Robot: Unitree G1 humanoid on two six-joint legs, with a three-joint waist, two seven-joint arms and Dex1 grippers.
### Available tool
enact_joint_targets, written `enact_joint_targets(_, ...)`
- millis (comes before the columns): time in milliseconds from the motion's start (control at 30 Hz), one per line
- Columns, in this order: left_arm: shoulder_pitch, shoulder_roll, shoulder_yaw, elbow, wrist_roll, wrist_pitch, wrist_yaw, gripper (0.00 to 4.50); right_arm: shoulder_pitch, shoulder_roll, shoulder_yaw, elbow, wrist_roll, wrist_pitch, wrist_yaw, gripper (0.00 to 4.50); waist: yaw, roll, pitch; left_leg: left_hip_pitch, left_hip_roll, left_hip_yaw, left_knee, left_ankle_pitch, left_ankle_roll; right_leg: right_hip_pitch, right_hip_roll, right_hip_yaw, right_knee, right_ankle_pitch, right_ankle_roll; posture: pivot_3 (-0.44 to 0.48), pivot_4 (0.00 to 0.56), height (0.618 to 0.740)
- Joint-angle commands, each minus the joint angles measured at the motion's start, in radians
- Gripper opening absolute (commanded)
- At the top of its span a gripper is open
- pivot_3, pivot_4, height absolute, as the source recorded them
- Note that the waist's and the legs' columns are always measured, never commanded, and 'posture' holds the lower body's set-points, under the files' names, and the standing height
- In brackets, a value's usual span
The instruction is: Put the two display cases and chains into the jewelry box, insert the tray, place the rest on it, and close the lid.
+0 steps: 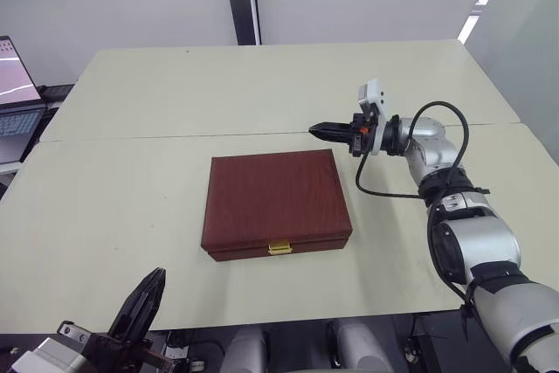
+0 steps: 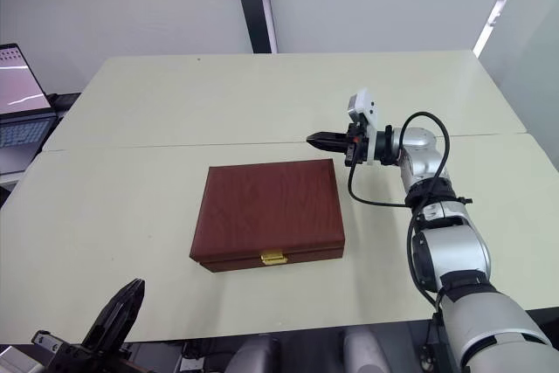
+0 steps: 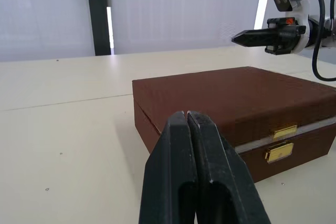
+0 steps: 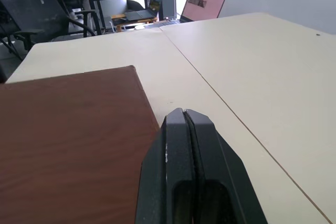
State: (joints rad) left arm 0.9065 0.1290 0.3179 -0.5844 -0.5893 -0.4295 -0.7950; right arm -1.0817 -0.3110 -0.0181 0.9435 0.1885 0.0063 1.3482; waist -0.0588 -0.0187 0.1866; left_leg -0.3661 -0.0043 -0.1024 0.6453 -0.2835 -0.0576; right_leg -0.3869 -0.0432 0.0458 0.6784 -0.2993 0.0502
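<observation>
Rectangular wood-grain jewelry box (image 1: 276,203) — lid (image 1: 278,194) down

Jewelry box (image 1: 277,203) on surface (image 1: 131,120), lid (image 1: 273,194) down. Right hand (image 1: 316,131) above box's far right corner. Left hand (image 1: 150,286) near-left of box. Laptop (image 1: 13,98) far left of box.

Silver right arm (image 1: 463,233), black cable, perhaps white camera housing.

no legible text, labels, nos. anywhere
</observation>
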Motion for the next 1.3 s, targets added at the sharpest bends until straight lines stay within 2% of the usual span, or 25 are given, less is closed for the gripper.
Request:
enact_joint_targets(33,-0.009,0.011,0.004,0.008,0.011,-0.016,0.016,0.04,-0.01,-0.016,-0.017,-0.034,0.013,-0.017,-0.021,0.0,0.0,0.0,0.0,0.0,0.0,0.0,0.0,0.0,0.0,0.0,0.0,0.0,0.0,0.0,0.0,0.0,0.15,0.74)
enact_joint_targets(133,-0.037,0.026,0.019,0.013,0.01,0.021,0.054,0.04,0.006,-0.025,-0.023,-0.045,0.015,-0.031,-0.041,0.0,0.0,0.0,0.0,0.0,0.0,0.0,0.0,0.0,0.0,0.0,0.0,0.0,0.0,0.0,0.0,0.0,0.15,0.74)
enact_joint_targets(267,-0.129,0.073,0.085,0.044,0.125,0.131,0.219,0.04,0.06,-0.044,-0.033,-0.097,0.025,-0.045,-0.075,0.0,0.003,0.0,0.0,0.0,0.0,-0.002,0.0,0.0,0.0,0.001,0.0,-0.001,0.0,0.0,0.0,0.0,0.15,0.74)
enact_joint_targets(367,-0.206,0.123,0.106,0.005,0.142,0.233,0.303,0.04,0.13,-0.073,-0.041,-0.154,0.026,-0.046,-0.101,0.0,0.004,0.0,0.0,0.0,0.0,-0.003,0.0,0.0,0.0,0.001,0.0,-0.002,0.001,0.0,0.0,0.0,0.15,0.74)
enact_joint_targets(400,-0.241,0.152,0.108,0.002,0.131,0.288,0.324,0.21,0.166,-0.092,-0.048,-0.183,0.031,-0.037,-0.102,0.0,0.009,0.0,0.0,0.0,0.0,-0.002,0.0,0.0,0.0,0.001,0.0,-0.002,0.001,0.0,0.0,0.0,0.15,0.74)
enact_joint_targets(433,-0.273,0.175,0.115,0.007,0.116,0.323,0.338,0.4,0.198,-0.11,-0.055,-0.211,0.035,-0.031,-0.108,0.0,0.012,0.0,0.0,0.0,-0.001,-0.003,0.0,0.0,0.0,0.001,0.0,-0.002,0.001,0.0,0.0,0.0,0.15,0.74)
enact_joint_targets(533,-0.358,0.255,0.144,0.068,0.063,0.406,0.325,1.27,0.295,-0.175,-0.081,-0.307,0.055,0.011,-0.124,0.58,0.018,0.0,0.0,0.0,-0.001,-0.003,0.001,0.0,0.0,0.001,0.0,-0.002,0.001,0.0,0.0,0.0,0.15,0.74)
enact_joint_targets(767,-0.583,0.42,0.195,0.281,-0.077,0.6,0.236,3.49,0.506,-0.305,-0.133,-0.484,0.1,0.1,-0.155,2.5,0.018,0.001,-0.001,0.001,0.0,-0.003,0.001,0.0,0.0,0.001,0.0,-0.002,0.002,0.0,0.0,0.0,0.15,0.74)
enact_joint_targets(867,-0.659,0.504,0.171,0.408,-0.068,0.632,0.121,4.44,0.595,-0.342,-0.159,-0.573,0.115,0.131,-0.188,3.38,0.013,0.001,-0.001,0.001,0.0,-0.003,0.001,0.0,0.0,0.002,0.001,-0.003,0.002,0.0,0.0,0.0,0.15,0.74)
enact_joint_targets(967,-0.737,0.552,0.159,0.533,-0.044,0.626,0.05,4.5,0.662,-0.356,-0.18,-0.633,0.122,0.14,-0.228,4.44,0.008,0.001,-0.001,0.001,0.0,-0.002,0.0,0.0,0.0,0.001,0.0,-0.002,0.002,0.0,0.0,0.0,0.15,0.74)
enact_joint_targets(1100,-0.868,0.622,0.121,0.719,0.048,0.568,-0.029,4.5,0.792,-0.364,-0.232,-0.695,0.135,0.125,-0.29,4.44,0.014,0.001,-0.001,0.001,0.0,-0.004,0.0,0.0,0.0,0.002,0.001,-0.003,0.002,0.0,0.0,0.0,0.15,0.74)
enact_joint_targets(1300,-0.942,0.675,0.086,0.825,0.122,0.563,-0.095,4.5,0.877,-0.373,-0.267,-0.736,0.154,0.138,-0.33,4.44,0.013,0.001,-0.001,0.001,-0.001,-0.002,0.0,0.0,0.0,0.001,-0.001,-0.002,0.002,0.0,0.0,0.0,0.15,0.74)
